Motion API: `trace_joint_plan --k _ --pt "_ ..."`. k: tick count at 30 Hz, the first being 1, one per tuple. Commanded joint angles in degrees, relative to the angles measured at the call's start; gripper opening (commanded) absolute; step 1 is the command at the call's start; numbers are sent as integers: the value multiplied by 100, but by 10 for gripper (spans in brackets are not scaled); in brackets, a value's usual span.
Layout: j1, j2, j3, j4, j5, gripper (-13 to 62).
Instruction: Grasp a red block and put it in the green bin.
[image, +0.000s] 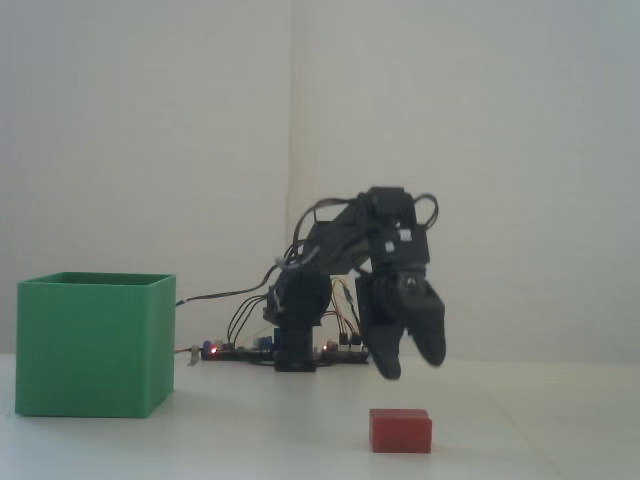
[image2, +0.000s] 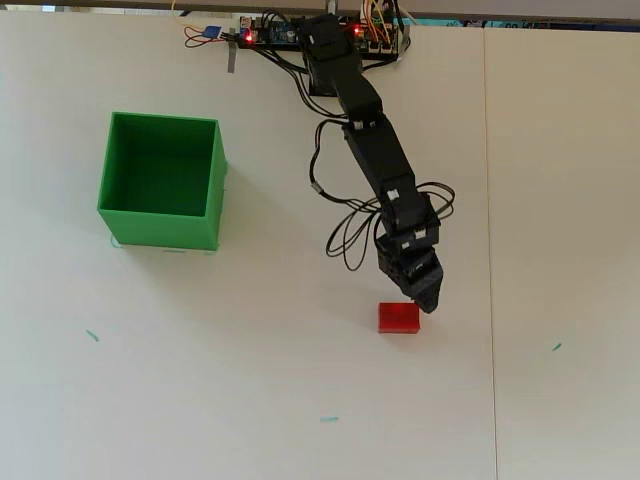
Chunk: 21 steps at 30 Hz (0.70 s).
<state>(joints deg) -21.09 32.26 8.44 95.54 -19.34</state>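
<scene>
**Q:** Pincer status? Can you tell from your two cams what it's doing?

**A:** Your gripper (image: 411, 367) hangs in the air with its jaws spread apart; in the fixed view you can see two dark prongs with a clear gap between them, tips pointing down. It's holding nothing. From overhead the gripper (image2: 428, 303) sits just past the upper right corner of the red block (image2: 399, 318), barely overlapping that edge.

**Q:** So where's your block exactly?

**A:** Nearest the fixed camera, flat on the white table (image: 250, 440). The red block (image: 401, 430) lies under the prongs and a touch left of them in that view, with air between block and tips. Nothing touches it.

**Q:** And the bin?

**A:** Your green bin (image: 93, 345) stands upright at the left in the fixed view, well apart from the block. Overhead, the green bin (image2: 211, 182) is open on top and looks empty inside.

**Q:** Further back?

**A:** The arm (image2: 375, 155) stretches from its base down toward the block, cables looping off it. Behind that, the circuit board (image2: 262, 34) with small red lights sits at the table's far edge by the wall.
</scene>
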Motion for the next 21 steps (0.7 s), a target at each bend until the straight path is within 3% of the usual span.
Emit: trace_joint_plan --k 1,21 --pt "53 97 -369 308 202 375" --pt "624 167 -396 765 325 370"
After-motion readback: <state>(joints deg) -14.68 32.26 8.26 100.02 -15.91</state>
